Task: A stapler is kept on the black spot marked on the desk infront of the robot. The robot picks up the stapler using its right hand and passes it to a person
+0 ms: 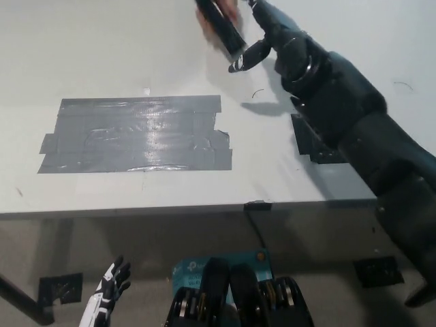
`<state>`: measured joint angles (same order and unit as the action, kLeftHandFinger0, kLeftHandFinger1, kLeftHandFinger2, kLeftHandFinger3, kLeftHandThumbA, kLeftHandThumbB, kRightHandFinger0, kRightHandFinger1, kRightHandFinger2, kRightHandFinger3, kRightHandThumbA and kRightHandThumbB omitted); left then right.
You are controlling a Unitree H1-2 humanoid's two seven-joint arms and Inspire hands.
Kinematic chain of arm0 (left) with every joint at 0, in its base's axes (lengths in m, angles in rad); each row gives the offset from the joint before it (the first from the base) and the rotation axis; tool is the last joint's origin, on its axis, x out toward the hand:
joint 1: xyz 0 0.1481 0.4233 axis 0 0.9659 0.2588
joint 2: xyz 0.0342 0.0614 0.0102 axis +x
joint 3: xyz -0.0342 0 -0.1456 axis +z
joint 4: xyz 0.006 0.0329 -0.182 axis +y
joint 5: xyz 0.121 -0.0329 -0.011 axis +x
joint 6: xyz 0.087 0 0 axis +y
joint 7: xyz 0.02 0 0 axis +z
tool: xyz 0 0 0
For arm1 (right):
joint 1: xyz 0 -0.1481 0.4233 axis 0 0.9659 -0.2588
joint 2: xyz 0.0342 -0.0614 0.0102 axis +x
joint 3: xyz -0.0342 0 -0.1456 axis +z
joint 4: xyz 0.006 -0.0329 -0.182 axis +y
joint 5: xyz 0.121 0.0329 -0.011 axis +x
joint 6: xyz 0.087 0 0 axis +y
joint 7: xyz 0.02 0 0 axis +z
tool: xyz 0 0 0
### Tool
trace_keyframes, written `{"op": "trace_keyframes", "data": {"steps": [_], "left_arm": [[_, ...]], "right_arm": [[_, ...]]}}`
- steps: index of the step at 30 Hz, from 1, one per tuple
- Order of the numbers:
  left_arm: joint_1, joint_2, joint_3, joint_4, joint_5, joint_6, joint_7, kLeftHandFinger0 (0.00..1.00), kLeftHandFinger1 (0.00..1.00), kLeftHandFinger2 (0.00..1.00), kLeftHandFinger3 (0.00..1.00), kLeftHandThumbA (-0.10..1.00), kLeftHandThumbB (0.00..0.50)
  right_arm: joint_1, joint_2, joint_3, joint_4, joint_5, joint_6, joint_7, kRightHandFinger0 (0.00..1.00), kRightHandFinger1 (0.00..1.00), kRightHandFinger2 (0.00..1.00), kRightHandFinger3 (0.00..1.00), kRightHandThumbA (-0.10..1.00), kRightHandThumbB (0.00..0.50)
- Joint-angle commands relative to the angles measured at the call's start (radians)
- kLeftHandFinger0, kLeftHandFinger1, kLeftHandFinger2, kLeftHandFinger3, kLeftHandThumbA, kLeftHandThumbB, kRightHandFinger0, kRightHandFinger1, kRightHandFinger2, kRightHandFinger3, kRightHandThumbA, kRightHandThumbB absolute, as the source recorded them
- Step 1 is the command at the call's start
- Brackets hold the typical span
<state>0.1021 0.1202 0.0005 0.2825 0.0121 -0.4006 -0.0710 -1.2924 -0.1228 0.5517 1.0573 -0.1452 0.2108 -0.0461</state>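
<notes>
stapler (221, 27) is up at 12 o'clock over the counter (136, 61), in a person's hand (216, 12), just at 9 o'clock of the right robot hand (262, 37), fingers apart, holding nothing. Left robot hand (105, 296) hangs low at 7 o'clock, fingers spread.

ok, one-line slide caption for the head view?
Handover over the desk: a person's hand takes the stapler beside the black right hand; white left hand hangs low.
</notes>
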Motion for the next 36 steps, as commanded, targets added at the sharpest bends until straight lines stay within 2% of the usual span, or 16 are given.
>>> {"op": "trace_keyframes", "data": {"steps": [1,3,5,8,9,10,13,17,19,21,23,24,27,30,32,36], "left_arm": [[0.024,0.002,-0.011,-0.025,-0.002,-0.041,-0.013,1.00,1.00,1.00,1.00,1.00,0.492],[0.031,0.001,-0.011,-0.032,-0.001,-0.037,-0.010,1.00,1.00,1.00,1.00,1.00,0.499],[0.039,0.001,-0.014,-0.034,0.019,-0.032,-0.002,1.00,1.00,1.00,1.00,1.00,0.500],[0.044,0.001,-0.015,-0.029,0.013,-0.028,-0.005,1.00,1.00,1.00,1.00,1.00,0.500],[0.045,0.001,-0.015,-0.028,0.011,-0.028,-0.006,1.00,1.00,1.00,1.00,1.00,0.500],[0.045,0.000,-0.015,-0.028,0.011,-0.029,-0.006,1.00,1.00,1.00,1.00,1.00,0.500],[0.072,-0.004,-0.018,-0.027,0.005,-0.037,-0.010,1.00,1.00,1.00,1.00,1.00,0.500],[0.094,-0.005,-0.018,-0.034,0.002,-0.040,-0.011,1.00,1.00,1.00,1.00,1.00,0.494],[0.108,-0.006,-0.019,-0.034,0.006,-0.046,-0.010,1.00,1.00,1.00,1.00,1.00,0.489],[0.121,-0.007,-0.022,-0.037,0.006,-0.043,-0.012,1.00,1.00,1.00,1.00,1.00,0.495],[0.126,-0.009,-0.023,-0.036,0.014,-0.043,-0.009,1.00,1.00,1.00,1.00,1.00,0.499],[0.127,-0.009,-0.024,-0.036,0.021,-0.044,-0.006,1.00,1.00,1.00,1.00,1.00,0.499],[0.131,-0.008,-0.024,-0.034,0.035,-0.044,0.001,1.00,1.00,1.00,1.00,1.00,0.500],[0.132,-0.010,-0.025,-0.034,0.033,-0.041,-0.001,1.00,1.00,1.00,1.00,1.00,0.500],[0.135,-0.009,-0.024,-0.029,0.031,-0.043,-0.002,1.00,1.00,1.00,1.00,1.00,0.500],[0.131,-0.012,-0.025,-0.025,0.023,-0.037,-0.007,1.00,1.00,1.00,1.00,1.00,0.500]], "right_arm": [[0.000,-0.057,-0.046,-0.135,-0.054,-0.053,0.011,1.00,1.00,1.00,1.00,1.00,0.428],[0.022,-0.070,-0.084,-0.199,-0.038,-0.046,0.018,1.00,1.00,1.00,1.00,1.00,0.424],[0.059,-0.100,-0.117,-0.314,-0.038,-0.025,0.032,1.00,1.00,1.00,1.00,1.00,0.452],[0.119,-0.143,-0.172,-0.501,-0.034,0.030,0.054,1.00,1.00,1.00,1.00,1.00,0.411],[0.130,-0.152,-0.179,-0.536,-0.041,0.043,0.058,1.00,1.00,1.00,1.00,1.00,0.466],[0.141,-0.160,-0.187,-0.569,-0.043,0.050,0.063,1.00,1.00,1.00,1.00,1.00,0.436],[0.272,-0.238,-0.226,-0.890,-0.031,0.148,0.120,1.00,1.00,1.00,1.00,1.00,0.429],[0.424,-0.287,-0.277,-1.169,0.018,0.164,0.146,1.00,1.00,1.00,1.00,1.00,0.445],[0.545,-0.316,-0.310,-1.384,0.042,0.229,0.156,1.00,1.00,1.00,1.00,1.00,0.456],[0.647,-0.342,-0.337,-1.543,0.069,0.253,0.162,1.00,1.00,1.00,1.00,1.00,0.413],[0.744,-0.362,-0.370,-1.673,0.103,0.253,0.162,1.00,1.00,1.00,1.00,1.00,0.407],[0.798,-0.370,-0.384,-1.739,0.107,0.246,0.154,1.00,1.00,1.00,1.00,1.00,0.416],[0.987,-0.387,-0.435,-1.929,0.164,0.176,0.117,1.00,1.00,1.00,1.00,1.00,0.385],[1.094,-0.400,-0.448,-2.003,0.188,0.127,0.096,1.00,1.00,1.00,1.00,1.00,0.394],[1.240,-0.399,-0.440,-2.007,0.217,-0.048,0.060,1.00,1.00,1.00,1.00,1.00,0.397],[1.416,-0.331,-0.425,-2.007,0.116,-0.233,0.008,1.00,1.00,1.00,1.00,1.00,0.353]]}}
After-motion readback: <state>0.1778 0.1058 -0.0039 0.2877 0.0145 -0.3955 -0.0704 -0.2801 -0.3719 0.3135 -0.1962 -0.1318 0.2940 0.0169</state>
